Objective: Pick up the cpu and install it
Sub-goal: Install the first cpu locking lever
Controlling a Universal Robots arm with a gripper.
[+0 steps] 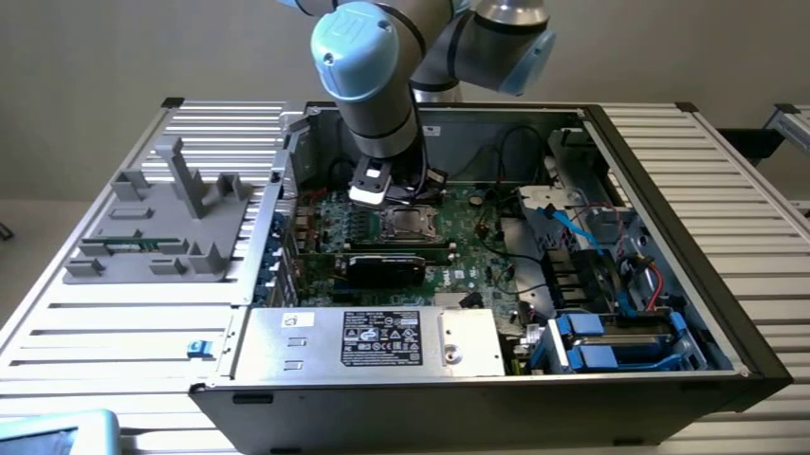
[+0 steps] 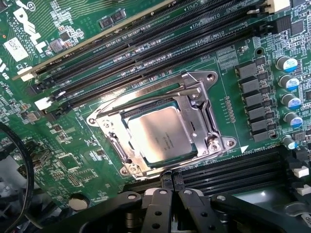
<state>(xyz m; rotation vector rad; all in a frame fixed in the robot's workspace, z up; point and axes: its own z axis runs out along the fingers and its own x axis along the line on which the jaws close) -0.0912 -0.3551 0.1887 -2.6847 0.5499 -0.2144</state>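
Cpu (image 2: 163, 136) lies in its socket (image 2: 204, 104), mid-frame
We see the claw (image 2: 167, 196) pressed together, empty (latching unclear).

Exterior camera: off arm, high, on near side of open computer case (image 1: 506, 417), tilted down into it. Far enough back that I get whole case, slatted worktop (image 1: 127, 332) on both sides, and arm (image 1: 379, 95) dropping in from above.

Wrist camera: rides arm by end effector (image 1: 402, 197), faces steeply down, very near green board (image 2: 73, 155); I can read print on it.

Shared patch: socket (image 2: 206, 104) with cpu (image 2: 163, 136), plus board just around it.
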